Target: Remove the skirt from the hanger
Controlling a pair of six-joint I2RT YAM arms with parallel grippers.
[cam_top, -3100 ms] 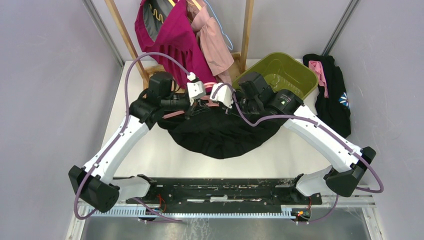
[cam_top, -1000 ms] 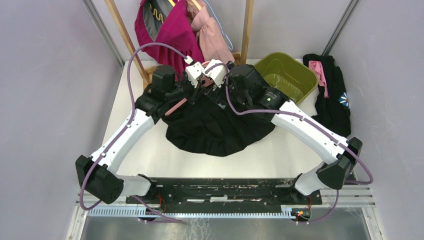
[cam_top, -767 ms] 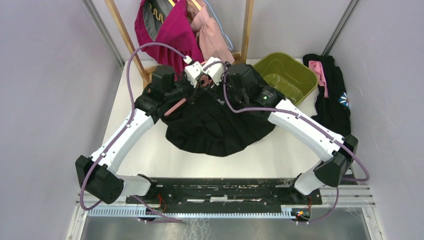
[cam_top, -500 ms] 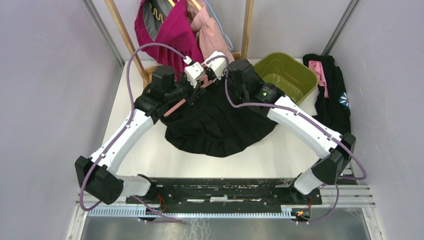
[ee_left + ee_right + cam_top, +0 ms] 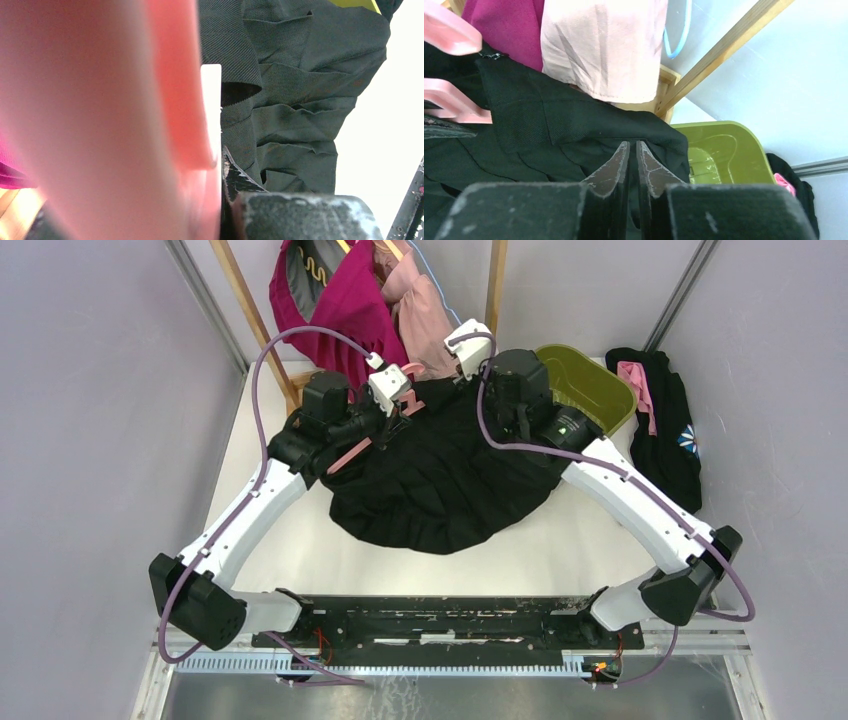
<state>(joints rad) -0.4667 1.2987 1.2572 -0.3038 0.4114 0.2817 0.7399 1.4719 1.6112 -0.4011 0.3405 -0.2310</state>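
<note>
While the right gripper (image 5: 633,145) has its fingers pressed almost together on a thin fold of the black pleated fabric skirt (image 5: 440,485) at the waist, the main risk is slip; it's a small bite of cloth, and a hard pull would strip it out.

Left gripper (image 5: 400,408) looks clamped on the pink plastic hanger (image 5: 352,452); the bar fills its wrist view against one finger, far finger hidden. If the waistband is caught on the hanger end (can't tell from these views), pulling toward 1 o'clock would load that clamp and could twist the bar or drag it loose.

Second risk: right wrist sits close under the wooden rack (image 5: 719,55), just beside the pale pink garment (image 5: 604,45) and magenta garment (image 5: 509,25); going further toward 12 could snag those.

Third: the olive-green plastic tub (image 5: 600,385) is near at 2 o'clock; the skirt edge lies by its rim and could hook it.

Skirt location: centre of the white table (image 5: 300,530), between the two arms, waist lifted at the far side. Waist points to 12–1 o'clock, hem fans toward 6; widest spread runs 9 to 3. Hanger long axis runs 8 to 2 o'clock, high end at 2.
</note>
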